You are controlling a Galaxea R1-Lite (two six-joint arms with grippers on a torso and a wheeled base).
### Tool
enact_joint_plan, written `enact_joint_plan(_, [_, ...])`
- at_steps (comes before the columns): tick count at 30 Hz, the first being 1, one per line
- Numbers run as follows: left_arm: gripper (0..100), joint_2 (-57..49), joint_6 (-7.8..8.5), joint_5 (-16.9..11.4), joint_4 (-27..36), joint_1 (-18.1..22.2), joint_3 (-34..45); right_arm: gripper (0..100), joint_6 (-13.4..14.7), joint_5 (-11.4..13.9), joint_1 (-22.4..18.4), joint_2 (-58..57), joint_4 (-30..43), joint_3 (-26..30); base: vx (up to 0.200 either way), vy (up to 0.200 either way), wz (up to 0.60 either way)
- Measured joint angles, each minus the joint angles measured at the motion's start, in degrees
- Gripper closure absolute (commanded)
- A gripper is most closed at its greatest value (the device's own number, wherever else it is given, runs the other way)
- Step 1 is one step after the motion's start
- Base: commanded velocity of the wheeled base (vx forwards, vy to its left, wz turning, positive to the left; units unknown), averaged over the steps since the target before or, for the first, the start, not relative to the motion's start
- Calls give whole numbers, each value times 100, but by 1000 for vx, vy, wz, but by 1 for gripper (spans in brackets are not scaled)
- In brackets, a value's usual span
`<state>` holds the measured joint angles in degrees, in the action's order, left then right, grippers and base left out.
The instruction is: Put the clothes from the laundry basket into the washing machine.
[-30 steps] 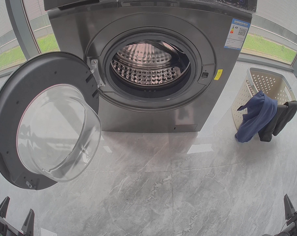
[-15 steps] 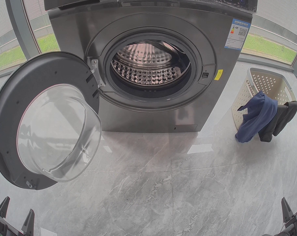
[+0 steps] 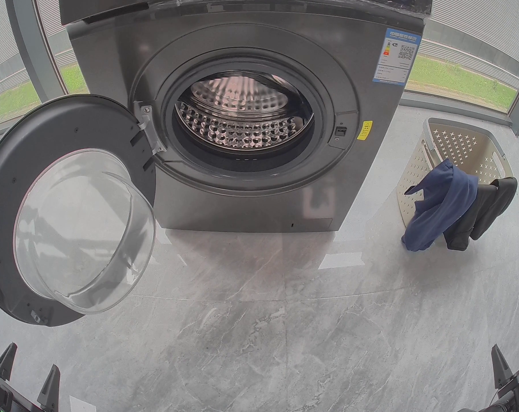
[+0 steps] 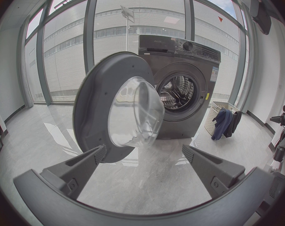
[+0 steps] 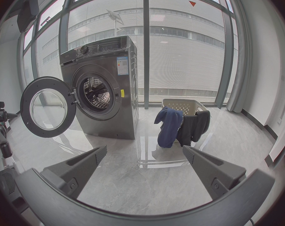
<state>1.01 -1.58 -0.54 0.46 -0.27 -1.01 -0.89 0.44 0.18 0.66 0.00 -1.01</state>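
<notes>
In the head view, the top edge cut off the top of the dark grey front-loading washing machine [image 3: 254, 24], and the left edge clipped its round open door with the clear glass bowl [image 3: 59, 213]. We could not see the floor of the cream perforated plastic laundry basket [image 3: 465, 144]; the blue garment [image 3: 440, 201] and the black garment [image 3: 480, 207] draped over its near rim hid that wall. The bottom edge left only the black fingertips of the left gripper [image 3: 29, 373] and the right gripper [image 3: 512, 344]. The blue-and-white label's [image 3: 397, 55] print was too small to read.
</notes>
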Motion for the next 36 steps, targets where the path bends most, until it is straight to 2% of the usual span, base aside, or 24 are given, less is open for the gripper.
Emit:
enact_joint_plan(27, [0,0,-5,0,0,2,0,0,2,0,0,9,0,0,0,-200,0])
enact_joint_plan(36, [0,0,-7,0,-4,5,0,0,2,-1,0,11,0,0,0,0,0])
